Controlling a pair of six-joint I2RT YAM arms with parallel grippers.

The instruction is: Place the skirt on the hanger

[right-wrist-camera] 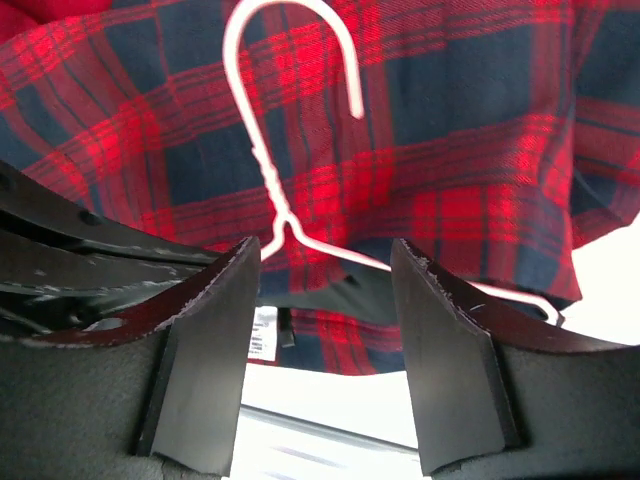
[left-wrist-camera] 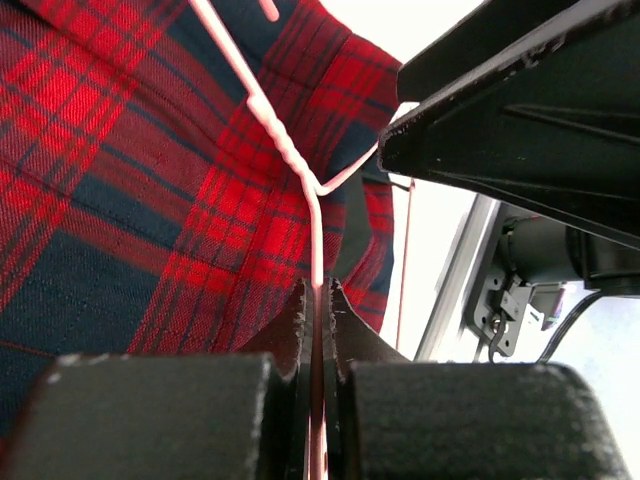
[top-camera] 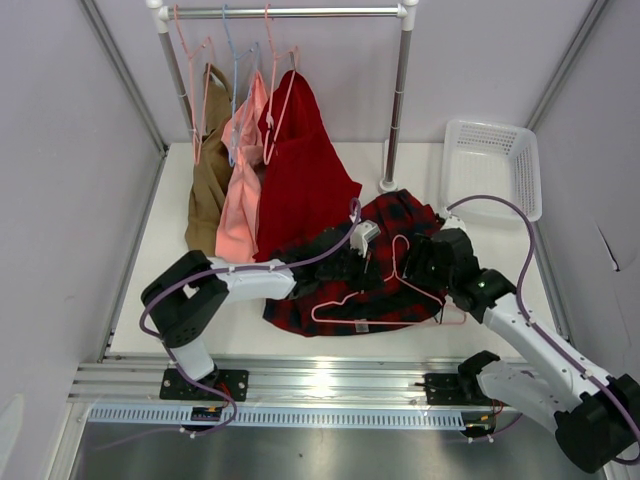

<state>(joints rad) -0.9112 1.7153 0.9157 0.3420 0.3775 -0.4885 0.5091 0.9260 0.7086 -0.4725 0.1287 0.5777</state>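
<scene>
A red and dark navy plaid skirt [top-camera: 300,308] lies crumpled on the white surface [top-camera: 223,340], near its front edge and between the two arms. A thin pale-pink wire hanger [right-wrist-camera: 268,185] lies on top of the skirt with its hook pointing toward the back.

The left tool [left-wrist-camera: 318,295] has its fingers pressed together, pinching one shoulder wire of the hanger just below the twisted neck. The right tool [right-wrist-camera: 325,260] is spread wide and grips nothing. In its wrist view the hanger's neck shows in the gap between its fingers, over the plaid cloth.

A white plastic lattice basket [top-camera: 490,165] sits at the far right corner, its mesh bottom in plain sight. Behind, a metal rail [top-camera: 290,12] carries tan, salmon-pink and solid red garments on wire hangers.
</scene>
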